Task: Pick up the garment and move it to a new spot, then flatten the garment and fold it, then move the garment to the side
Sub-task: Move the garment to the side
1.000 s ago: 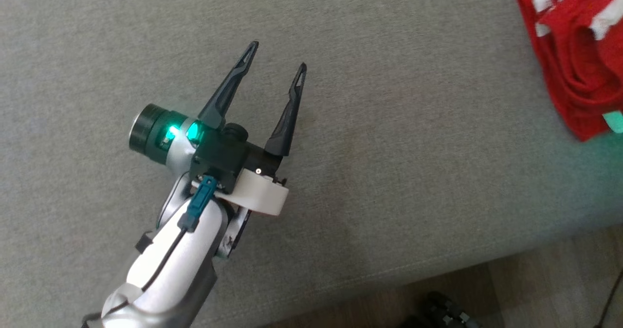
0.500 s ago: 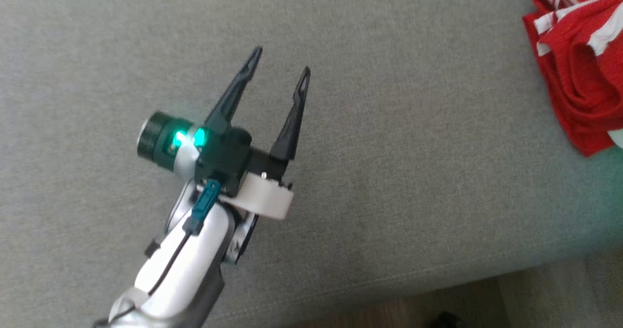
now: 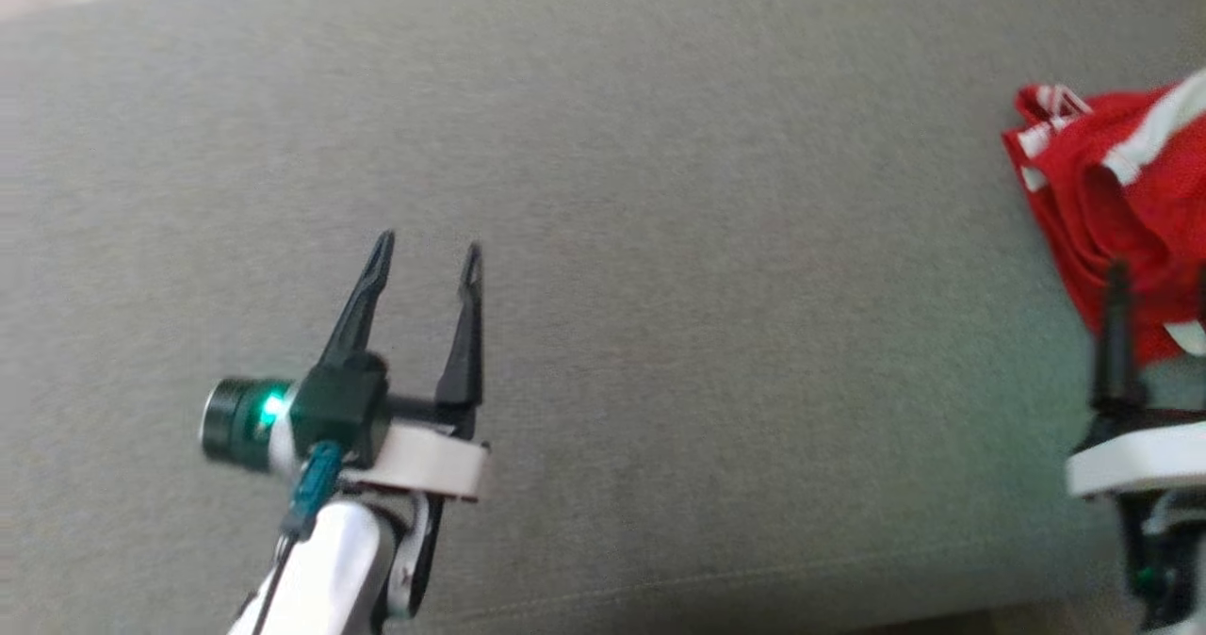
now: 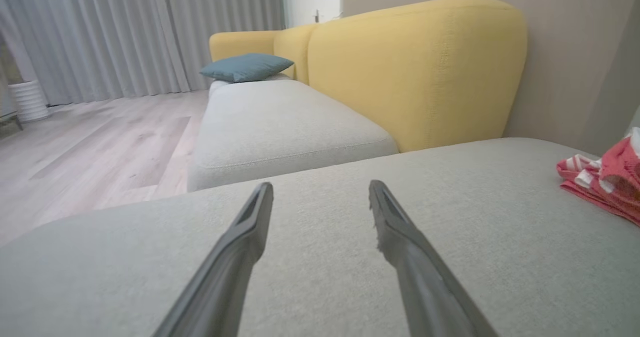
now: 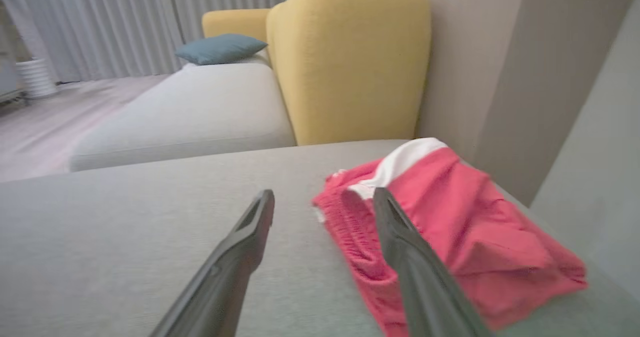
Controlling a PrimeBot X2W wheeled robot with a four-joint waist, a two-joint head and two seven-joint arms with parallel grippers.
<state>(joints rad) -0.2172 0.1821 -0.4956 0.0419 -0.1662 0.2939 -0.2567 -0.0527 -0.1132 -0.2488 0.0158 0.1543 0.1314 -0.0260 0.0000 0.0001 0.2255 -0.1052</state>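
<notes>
While your left end effector (image 3: 429,242) hovers with its fingers wide apart over the grey sofa seat (image 3: 716,192), the red garment with white trim (image 3: 1112,211) lies in a loose heap at the seat's right end. Your right end effector (image 5: 324,193) is spread wide too, gripping nothing, just short of the garment's near edge.

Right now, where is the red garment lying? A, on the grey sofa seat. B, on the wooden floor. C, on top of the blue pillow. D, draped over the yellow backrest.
A: the red garment lies bunched on the grey sofa seat, next to the right arm's fingers.
</notes>
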